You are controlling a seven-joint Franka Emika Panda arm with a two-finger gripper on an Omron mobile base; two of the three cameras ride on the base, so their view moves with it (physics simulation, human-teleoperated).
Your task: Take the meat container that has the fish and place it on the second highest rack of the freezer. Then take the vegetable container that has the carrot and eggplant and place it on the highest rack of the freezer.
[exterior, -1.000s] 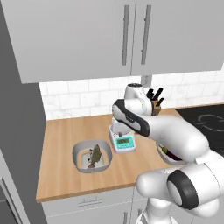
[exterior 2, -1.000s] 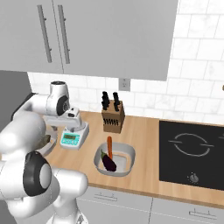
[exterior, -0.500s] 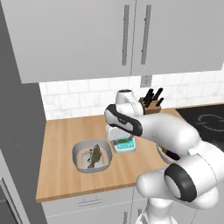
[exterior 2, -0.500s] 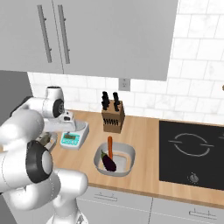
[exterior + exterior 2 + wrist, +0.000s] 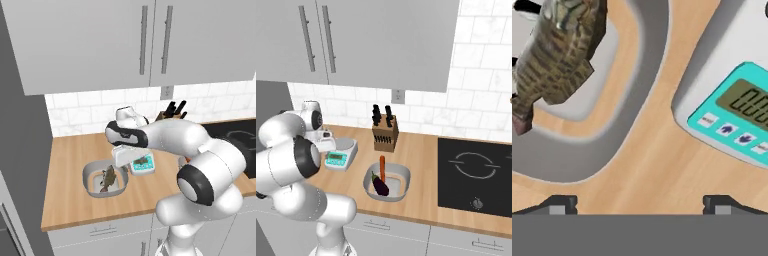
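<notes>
- Since the earlier frame the gripper (image 5: 639,202) is lowered toward the counter (image 5: 70,150), fingers spread, nothing held.
- The fish (image 5: 557,55) is seen lengthwise in the meat container (image 5: 639,85), left of the fingertips, beside the scale (image 5: 732,95).

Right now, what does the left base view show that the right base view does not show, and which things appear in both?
The left base view gives the fish lying in its grey tub, with the open tool just above the tub's right rim. The right base view gives the carrot and eggplant in their own tub, plus the cooktop knob. Shared: the scale, the knife block, and the wooden counter.
</notes>
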